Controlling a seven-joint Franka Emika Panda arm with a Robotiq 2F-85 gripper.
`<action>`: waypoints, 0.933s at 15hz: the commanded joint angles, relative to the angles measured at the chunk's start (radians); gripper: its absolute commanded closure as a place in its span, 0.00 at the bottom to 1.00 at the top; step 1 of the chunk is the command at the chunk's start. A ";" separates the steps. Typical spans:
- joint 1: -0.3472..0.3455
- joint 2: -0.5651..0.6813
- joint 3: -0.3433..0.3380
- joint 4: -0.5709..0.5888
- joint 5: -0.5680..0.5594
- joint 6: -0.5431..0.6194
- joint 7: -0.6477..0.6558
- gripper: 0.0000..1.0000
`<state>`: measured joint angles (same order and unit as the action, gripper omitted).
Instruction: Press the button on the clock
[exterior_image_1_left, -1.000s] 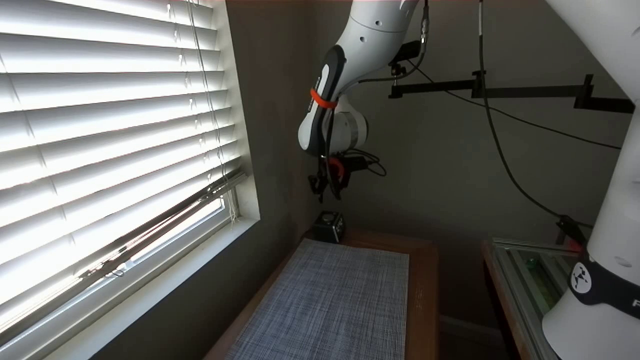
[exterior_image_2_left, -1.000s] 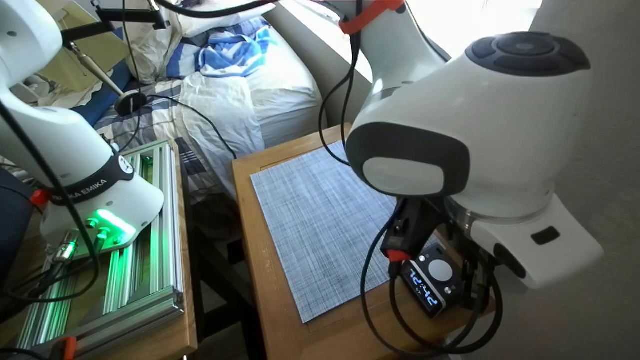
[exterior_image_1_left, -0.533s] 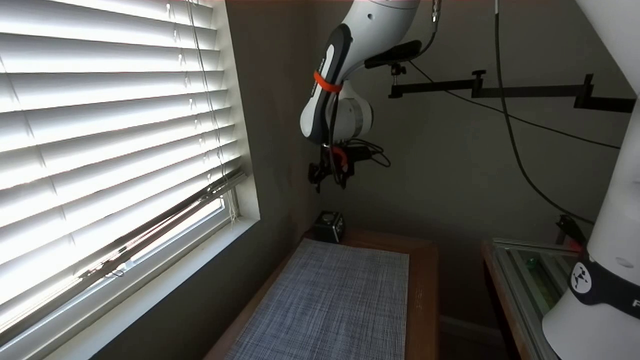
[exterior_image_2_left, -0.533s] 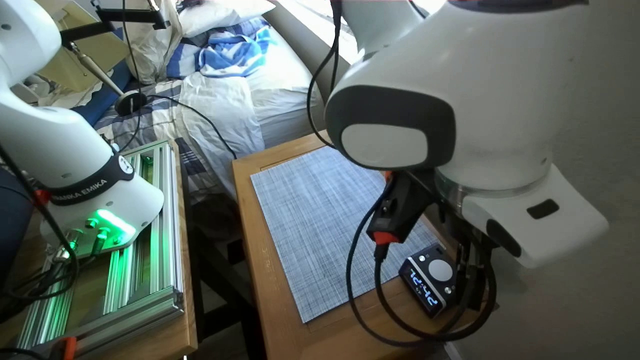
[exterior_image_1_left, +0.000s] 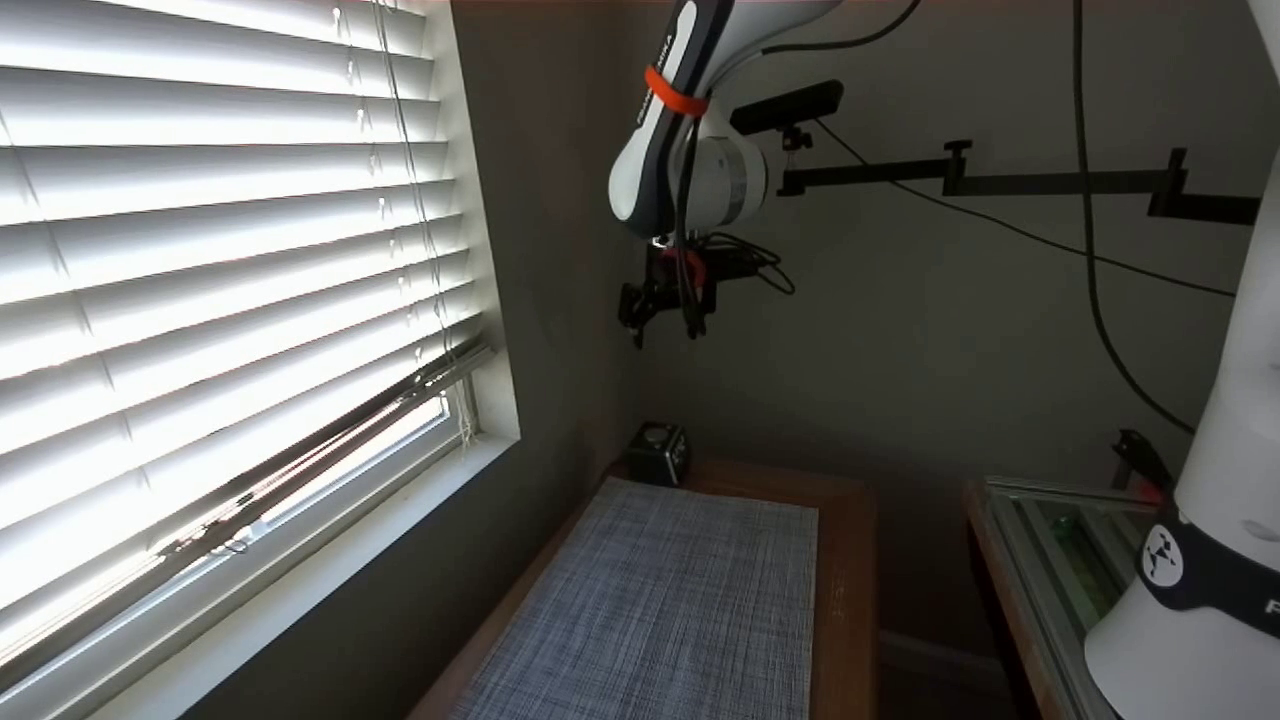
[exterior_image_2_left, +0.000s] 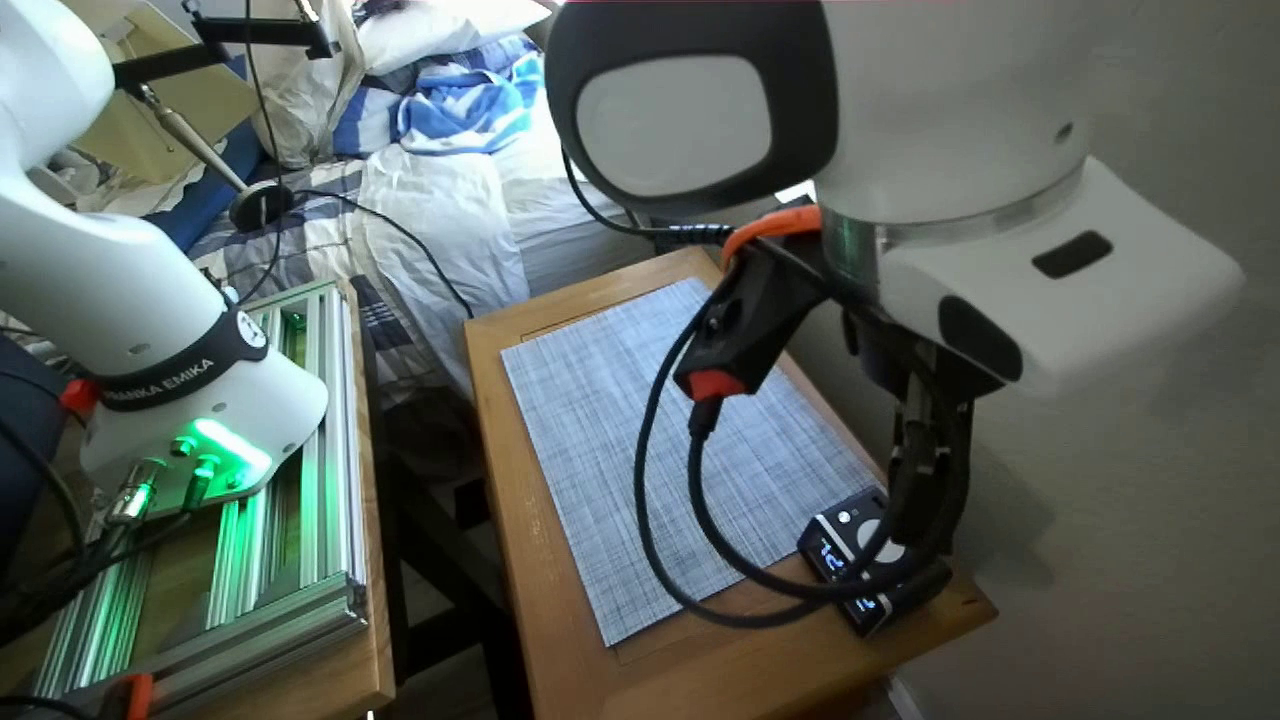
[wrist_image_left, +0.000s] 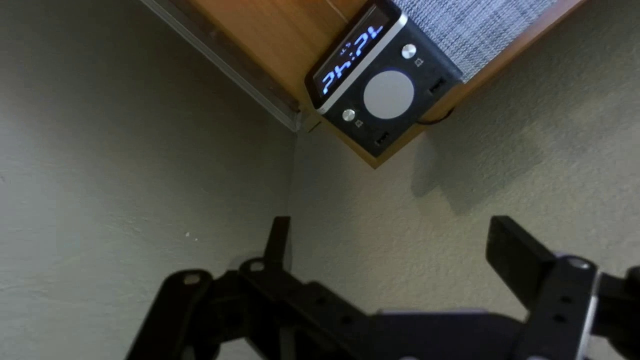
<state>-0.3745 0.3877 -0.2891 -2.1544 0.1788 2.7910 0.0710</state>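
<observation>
Your black two-fingered gripper (wrist_image_left: 389, 227) gapes wide, empty. In an exterior view the black boxy clock (exterior_image_2_left: 842, 544), near right on the brown wooden table (exterior_image_2_left: 700, 668), faces near-left, its long axis far-left to near-right.

clock (wrist_image_left: 382, 82): black, silver edge (wrist_image_left: 363, 64), blue-white digits (wrist_image_left: 351, 57) | tool (wrist_image_left: 391, 225): black | mat (exterior_image_2_left: 640, 440): grey weave | tabletop (exterior_image_2_left: 740, 670): brown | arm (exterior_image_2_left: 960, 100): white, dark-grey patches (exterior_image_2_left: 805, 100) | strap (exterior_image_1_left: 676, 93): orange

clock (exterior_image_2_left: 848, 540) partly behind cables (exterior_image_2_left: 694, 478), arm (exterior_image_2_left: 950, 110) cropped
</observation>
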 joint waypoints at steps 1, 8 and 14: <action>0.056 -0.102 -0.051 -0.080 -0.062 -0.002 0.052 0.00; 0.061 -0.136 -0.050 -0.085 -0.078 -0.002 0.046 0.00; 0.061 -0.149 -0.051 -0.093 -0.082 -0.002 0.045 0.00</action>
<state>-0.3089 0.2404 -0.3440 -2.2472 0.1032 2.7903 0.1107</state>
